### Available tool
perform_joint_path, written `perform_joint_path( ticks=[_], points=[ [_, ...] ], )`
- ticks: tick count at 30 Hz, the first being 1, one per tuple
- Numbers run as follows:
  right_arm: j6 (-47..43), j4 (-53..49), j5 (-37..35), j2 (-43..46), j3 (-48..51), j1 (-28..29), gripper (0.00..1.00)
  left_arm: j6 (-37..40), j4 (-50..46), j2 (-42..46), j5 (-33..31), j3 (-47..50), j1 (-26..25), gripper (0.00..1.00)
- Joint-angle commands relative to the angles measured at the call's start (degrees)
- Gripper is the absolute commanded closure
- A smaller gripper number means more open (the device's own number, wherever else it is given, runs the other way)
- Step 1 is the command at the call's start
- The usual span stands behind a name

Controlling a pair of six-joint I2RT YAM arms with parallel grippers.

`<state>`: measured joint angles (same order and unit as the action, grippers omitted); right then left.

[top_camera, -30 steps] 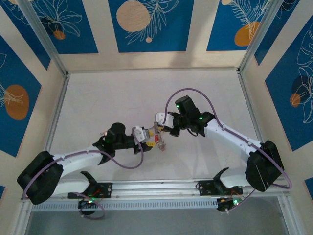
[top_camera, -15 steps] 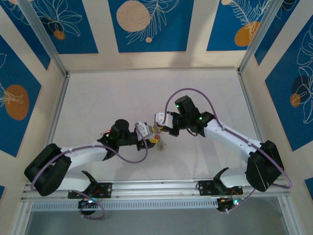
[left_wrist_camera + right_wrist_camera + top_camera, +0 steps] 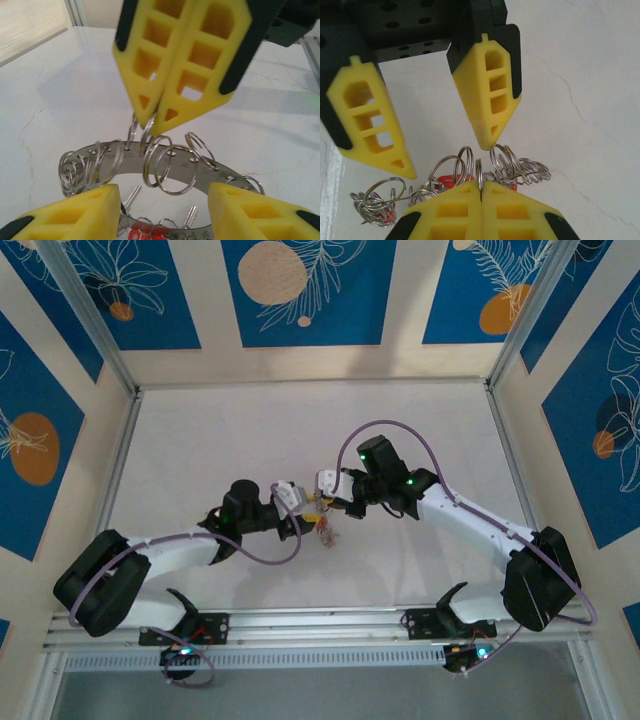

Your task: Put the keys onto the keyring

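Top external view: both arms reach in to meet near the middle of the white surface point(image 3: 200, 440). The left tool point(image 3: 303, 512) and the right tool point(image 3: 321, 502) sit tip to tip, just above the keyring point(image 3: 326, 531), which shows as a small grey and red tangle hanging from the right tool. From this height I cannot tell how either tool's jaws stand.

Left wrist view: the left tool point(image 3: 164, 192) is released, its two yellow fingers point(image 3: 75, 215) spread wide at the bottom of the frame with nothing gripped between them. The keyring point(image 3: 200, 172) curves across just beyond the fingertips as a grey metal band strung with many small wire loops point(image 3: 170, 170). Red heads of the keys point(image 3: 145, 234) peek out below the band, along with two silver key blades. The right tool point(image 3: 150, 127) comes down from above with its fingers pressed together, the tips clenched on one wire loop standing up from the band.

Right wrist view: the right tool point(image 3: 480, 187) is clenched, its yellow pads meeting on a thin wire loop point(image 3: 479, 172) that rises between them. More loops point(image 3: 520, 170) fan out beside it, and the red keys point(image 3: 449, 181) lie among them against the pale surface point(image 3: 580, 75). Above, the left tool point(image 3: 447, 160) hangs with its fingers point(image 3: 492, 95) well apart, one tip just over the loops.
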<state>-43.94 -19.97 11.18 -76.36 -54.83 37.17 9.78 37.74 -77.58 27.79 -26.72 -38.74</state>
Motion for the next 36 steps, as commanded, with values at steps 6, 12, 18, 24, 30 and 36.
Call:
perform_joint_path(
  ticks=[6, 12, 18, 24, 30, 36],
  points=[
    [-0.27, 1.29, 2.82, 0.07, -0.63, 0.45, 1.00, 1.71, 2.99, 1.04, 7.80, -0.69, 0.27, 0.51],
    [-0.25, 1.42, 2.50, -0.03, -0.75, 0.45, 1.00, 3.69, 1.17, 2.07, 11.80, -0.80, 0.22, 0.60],
    [0.03, 0.87, 1.33, -0.11, -1.14, 0.36, 1.00, 6.80, -3.39, 4.45, 11.38, 0.18, -0.56, 0.64],
    [0.26, 0.71, 1.23, -0.41, -1.51, 0.36, 1.00, 9.76, -8.20, 6.30, 10.88, 0.88, -2.92, 0.63],
    [-1.14, 1.40, 3.24, 0.15, -0.91, 0.42, 1.00, 10.56, -10.03, 11.19, 6.22, 2.51, -3.71, 0.59],
    [-3.14, 2.92, 5.92, 1.68, 1.14, 0.43, 1.00, 11.96, -14.36, 16.32, 0.14, 1.31, -1.41, 0.54]
  ],
)
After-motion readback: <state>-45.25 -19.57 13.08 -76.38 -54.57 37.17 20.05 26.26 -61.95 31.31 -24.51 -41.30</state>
